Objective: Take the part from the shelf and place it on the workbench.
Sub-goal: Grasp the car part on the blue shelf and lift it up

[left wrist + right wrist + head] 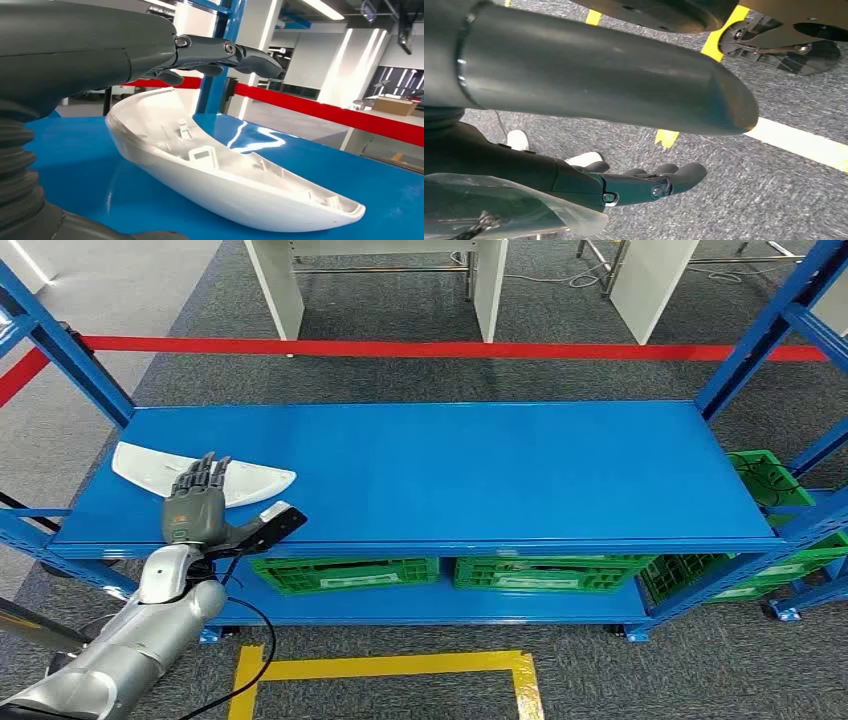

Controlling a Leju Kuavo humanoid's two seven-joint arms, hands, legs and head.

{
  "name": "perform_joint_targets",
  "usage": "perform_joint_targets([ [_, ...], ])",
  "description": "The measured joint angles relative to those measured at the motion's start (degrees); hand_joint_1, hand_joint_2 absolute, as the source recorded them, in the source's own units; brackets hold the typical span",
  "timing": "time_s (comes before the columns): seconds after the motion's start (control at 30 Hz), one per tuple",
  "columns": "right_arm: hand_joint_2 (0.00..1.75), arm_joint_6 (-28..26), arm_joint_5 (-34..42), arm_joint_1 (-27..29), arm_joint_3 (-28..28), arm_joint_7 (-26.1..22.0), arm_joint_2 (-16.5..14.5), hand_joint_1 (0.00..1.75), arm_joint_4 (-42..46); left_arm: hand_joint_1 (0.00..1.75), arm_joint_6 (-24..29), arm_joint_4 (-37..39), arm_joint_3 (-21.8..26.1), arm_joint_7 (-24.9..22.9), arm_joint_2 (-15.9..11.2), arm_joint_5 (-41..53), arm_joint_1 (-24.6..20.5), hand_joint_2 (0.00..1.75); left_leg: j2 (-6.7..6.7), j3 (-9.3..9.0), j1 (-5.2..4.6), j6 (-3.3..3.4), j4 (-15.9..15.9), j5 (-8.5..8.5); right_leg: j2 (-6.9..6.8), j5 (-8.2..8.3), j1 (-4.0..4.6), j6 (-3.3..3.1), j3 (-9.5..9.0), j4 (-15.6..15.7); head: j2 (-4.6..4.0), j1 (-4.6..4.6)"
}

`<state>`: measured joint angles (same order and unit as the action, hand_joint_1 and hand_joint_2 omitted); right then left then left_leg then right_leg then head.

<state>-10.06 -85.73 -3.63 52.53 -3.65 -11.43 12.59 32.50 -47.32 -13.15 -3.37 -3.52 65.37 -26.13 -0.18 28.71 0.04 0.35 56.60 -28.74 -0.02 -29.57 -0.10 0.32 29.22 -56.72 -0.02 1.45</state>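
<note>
Seeing the white plastic part [200, 475] lying on the top deck of the blue shelf [480, 470], at the deck's left end near the front edge. It's a long curved shell, blunt at one end and tapering towards the other. On the left wrist cam the part [225, 185] sits hollow side up, with moulded ribs and clips showing inside.

My left hand [197, 508] hovers over the middle of the part, fingers stretched out flat and slightly spread, holding nothing. From the left wrist cam the left hand [100, 55] has its fingers [225, 52] extended above the shell's rim with a clear gap under them, so no contact that I can see. The thumb sits off to the right of the part, by the shelf's front edge.

Right hand [634, 185] hangs low by my side, over grey carpet [774, 200] with yellow floor tape [804, 142] on it. Its fingers are nearly straight and apart, nothing in them.

Under the shelf's top deck, green crates [450, 573] sit in a row on the lower level, and more green crates [765, 480] sit past the shelf's right end. Behind the shelf a red tape line [450, 349] runs across the carpet, with white furniture legs [490, 285] beyond it. In front of the shelf, yellow tape [390, 668] marks a box on the floor.
</note>
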Motion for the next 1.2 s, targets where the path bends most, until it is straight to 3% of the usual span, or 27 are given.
perform_joint_targets([
  [0.3,0.00,0.04,-0.01,0.01,-0.04,0.08,0.00,0.00,-0.01,0.00,-0.36,0.10,0.00,0.00,0.09,0.30,-0.19,1.75,0.00,0.01,0.00,0.00,0.00,0.00,0.00,0.00,0.00,0.00,0.00,0.00,0.00,-0.01],
  [0.4,0.00,0.15,-0.06,0.00,-0.15,0.07,0.00,0.00,-0.05,0.00,-2.67,0.77,-0.07,-0.13,0.41,0.90,-0.99,1.75,0.00,0.01,0.00,0.00,0.00,0.00,0.00,0.01,0.00,0.00,0.01,0.00,0.00,0.01],
  [0.43,0.00,0.31,-0.06,-0.02,-0.22,-0.02,0.00,0.00,-0.08,0.13,-5.66,1.76,-0.41,-0.46,0.76,1.47,-2.03,1.75,0.00,0.02,0.00,0.00,0.01,0.00,0.00,0.01,0.00,0.01,0.02,0.00,0.00,0.01],
  [0.53,0.00,0.82,0.07,-0.20,-0.40,-0.27,0.00,0.00,-0.13,1.44,-14.14,4.70,-1.99,-1.58,1.71,3.17,-5.09,1.75,0.00,0.04,0.00,0.00,0.01,0.01,-0.02,0.03,0.00,0.01,0.00,0.00,0.00,0.00],
  [0.57,0.00,0.86,0.11,-0.26,-0.48,-0.28,0.00,0.00,-0.13,1.75,-15.13,5.09,-2.42,-1.73,1.78,3.40,-5.48,1.75,0.00,0.04,0.00,0.00,0.01,0.01,-0.03,0.03,0.00,0.01,0.00,0.00,0.00,0.01],
  [0.83,0.00,0.93,0.19,-0.28,-0.67,-0.02,0.00,0.00,-0.13,1.75,-17.03,6.99,-4.65,-1.43,1.99,3.24,-6.10,1.75,0.00,0.04,0.00,0.00,0.02,0.01,-0.02,0.03,0.00,0.01,0.01,0.00,0.00,0.00],
  [1.2,0.00,0.91,0.45,0.05,-0.67,-0.43,0.10,0.00,-0.14,1.75,-18.62,4.13,-4.66,6.02,1.60,-7.98,-5.61,1.75,0.00,0.05,0.00,0.00,0.02,0.01,-0.02,0.03,0.00,0.01,0.00,-0.01,0.00,-0.01],
])
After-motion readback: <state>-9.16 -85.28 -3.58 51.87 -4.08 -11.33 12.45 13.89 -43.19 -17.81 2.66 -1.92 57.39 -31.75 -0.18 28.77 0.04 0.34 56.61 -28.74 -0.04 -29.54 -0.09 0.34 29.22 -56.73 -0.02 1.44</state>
